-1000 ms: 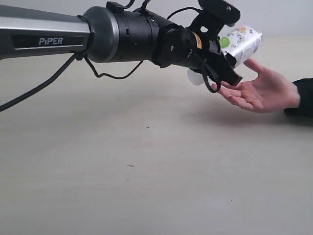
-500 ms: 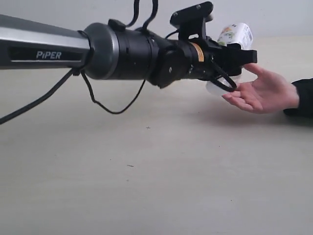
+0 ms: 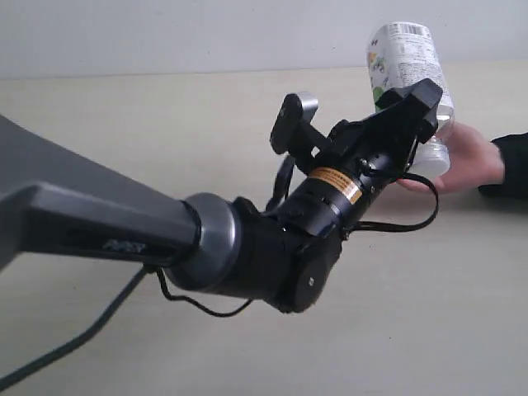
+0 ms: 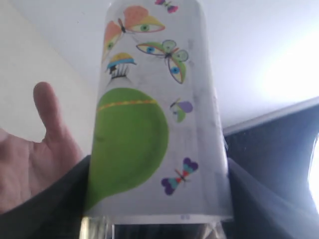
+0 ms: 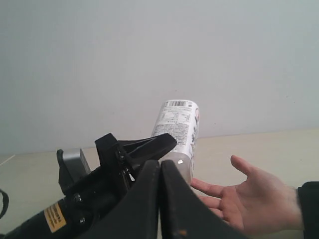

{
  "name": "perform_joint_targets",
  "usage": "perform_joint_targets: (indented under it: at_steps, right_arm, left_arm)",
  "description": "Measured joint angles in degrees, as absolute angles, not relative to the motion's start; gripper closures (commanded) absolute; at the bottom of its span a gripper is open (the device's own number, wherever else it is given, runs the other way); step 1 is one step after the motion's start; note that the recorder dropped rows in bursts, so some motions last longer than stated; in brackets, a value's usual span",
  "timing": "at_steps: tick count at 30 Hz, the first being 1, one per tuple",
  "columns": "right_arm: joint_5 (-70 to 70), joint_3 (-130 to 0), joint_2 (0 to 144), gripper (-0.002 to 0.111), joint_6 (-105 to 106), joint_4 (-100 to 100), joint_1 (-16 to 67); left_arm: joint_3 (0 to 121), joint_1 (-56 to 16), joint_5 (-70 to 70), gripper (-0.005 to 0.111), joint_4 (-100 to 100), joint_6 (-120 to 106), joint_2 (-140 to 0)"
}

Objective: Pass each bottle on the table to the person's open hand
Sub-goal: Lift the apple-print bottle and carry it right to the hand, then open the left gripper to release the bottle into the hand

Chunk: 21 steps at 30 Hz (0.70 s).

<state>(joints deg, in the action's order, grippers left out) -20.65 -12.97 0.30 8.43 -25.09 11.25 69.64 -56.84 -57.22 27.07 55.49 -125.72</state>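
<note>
A clear bottle [image 3: 403, 59] with a green-and-white label stands almost upright in the air, its base uppermost. My left gripper [image 3: 419, 111] is shut on its lower half. The bottle's lower end sits just beside the person's open hand [image 3: 469, 161] at the right edge of the table [image 3: 165, 124]. In the left wrist view the bottle [image 4: 154, 124] fills the frame between the dark fingers [image 4: 62, 199], with the hand [image 4: 30, 159] beside it. My right gripper [image 5: 160, 165] is shut and empty, in front of the left gripper [image 5: 134, 149], the bottle [image 5: 177, 130] and the hand [image 5: 256, 199]. No other bottles are in view.
The left arm's thick grey and black body [image 3: 247, 247] crosses the front of the exterior view with a loose black cable [image 3: 190, 301]. The person's dark sleeve [image 3: 511, 165] enters from the right. A pale wall [image 3: 165, 33] stands behind the table.
The left gripper has risen a little and rotated. The bottle has turned from lying tilted to nearly upright and now stands beside the hand.
</note>
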Motion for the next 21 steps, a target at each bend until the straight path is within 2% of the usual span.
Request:
perform_joint_targets:
  at_steps: [7, 21]
  right_arm:
    - [-21.6, -13.0, 0.3, 0.108, 8.4, -25.2, 11.3]
    - [-22.0, -13.0, 0.3, 0.108, 8.4, -25.2, 11.3]
  left_arm:
    - [70.6, -59.9, -61.5, 0.107, 35.3, 58.5, -129.2]
    - [81.9, -59.9, -46.6, 0.107, 35.5, 57.6, -133.8]
